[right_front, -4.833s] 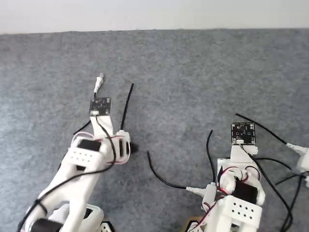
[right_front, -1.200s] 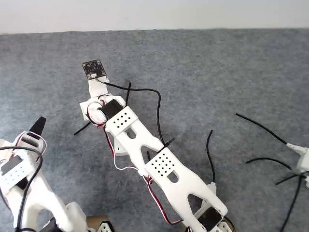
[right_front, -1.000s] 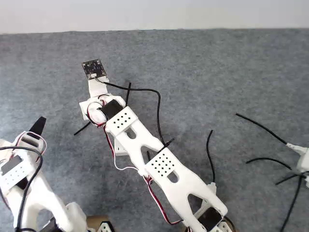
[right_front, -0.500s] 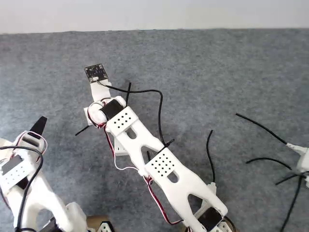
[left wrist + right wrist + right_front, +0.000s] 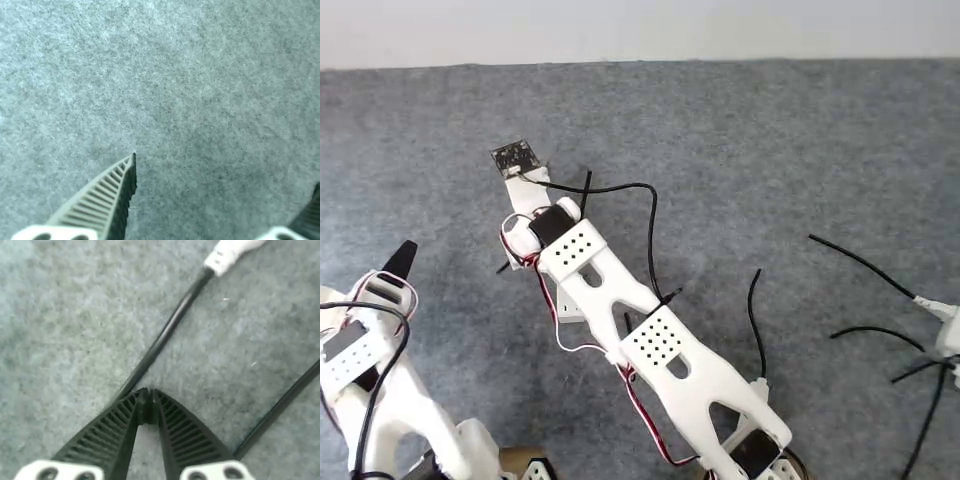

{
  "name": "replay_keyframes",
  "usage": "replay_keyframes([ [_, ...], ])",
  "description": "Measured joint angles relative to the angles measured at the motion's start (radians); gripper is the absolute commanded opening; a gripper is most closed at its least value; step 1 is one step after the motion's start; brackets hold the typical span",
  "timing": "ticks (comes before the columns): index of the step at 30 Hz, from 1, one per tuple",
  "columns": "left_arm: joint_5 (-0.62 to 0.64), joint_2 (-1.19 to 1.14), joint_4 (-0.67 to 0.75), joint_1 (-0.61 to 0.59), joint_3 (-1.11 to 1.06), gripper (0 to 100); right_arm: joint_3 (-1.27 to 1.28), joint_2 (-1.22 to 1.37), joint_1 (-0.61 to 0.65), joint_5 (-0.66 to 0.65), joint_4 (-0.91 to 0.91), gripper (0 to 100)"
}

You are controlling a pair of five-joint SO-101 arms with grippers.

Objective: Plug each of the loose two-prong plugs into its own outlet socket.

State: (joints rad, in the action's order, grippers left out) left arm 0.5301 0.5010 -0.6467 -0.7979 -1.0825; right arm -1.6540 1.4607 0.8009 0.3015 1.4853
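Grey carpet point(image 5: 60, 315) bears the plug point(image 5: 231, 251) near the right gripper point(image 5: 146, 407).

Mat point(image 5: 770, 140) with two arms. The right arm point(image 5: 620, 300) lies slantwise from the near middle to the far left; the left arm point(image 5: 365, 350) sits at the near left corner. A cord point(image 5: 165, 340) runs just beside the right gripper point(image 5: 148, 407), ending in a plug point(image 5: 231, 251) beyond it. More cords point(image 5: 860, 262) lie at the right edge.
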Motion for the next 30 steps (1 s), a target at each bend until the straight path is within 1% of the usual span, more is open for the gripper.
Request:
replay_keyframes([
  [2,0.0,0.0,0.0,0.008,0.0,49,0.0,-0.011,0.003,0.0,0.009,3.0],
  [6,-0.009,0.0,0.0,0.012,0.0,49,0.002,-0.023,0.021,0.006,0.015,13.9],
  [8,-0.012,0.0,0.0,0.018,0.0,49,0.002,-0.046,0.038,0.061,0.021,18.7],
  [10,-0.015,0.0,0.0,0.018,0.0,49,0.002,-0.064,0.06,0.137,0.021,21.0],
  [12,-0.015,0.0,0.0,0.028,0.0,49,0.002,-0.077,0.075,0.199,0.044,21.4],
  [15,-0.015,0.0,0.0,0.026,0.0,49,0.002,-0.087,0.08,0.255,0.086,21.4],
  [19,-0.015,0.0,0.0,0.032,0.0,49,0.002,-0.095,0.092,0.29,0.115,21.3],
  [24,-0.015,0.0,0.0,0.032,0.0,49,0.002,-0.104,0.112,0.328,0.11,21.3],
  [30,-0.015,0.0,0.0,0.032,0.0,49,0.002,-0.106,0.112,0.334,0.075,21.3],
])
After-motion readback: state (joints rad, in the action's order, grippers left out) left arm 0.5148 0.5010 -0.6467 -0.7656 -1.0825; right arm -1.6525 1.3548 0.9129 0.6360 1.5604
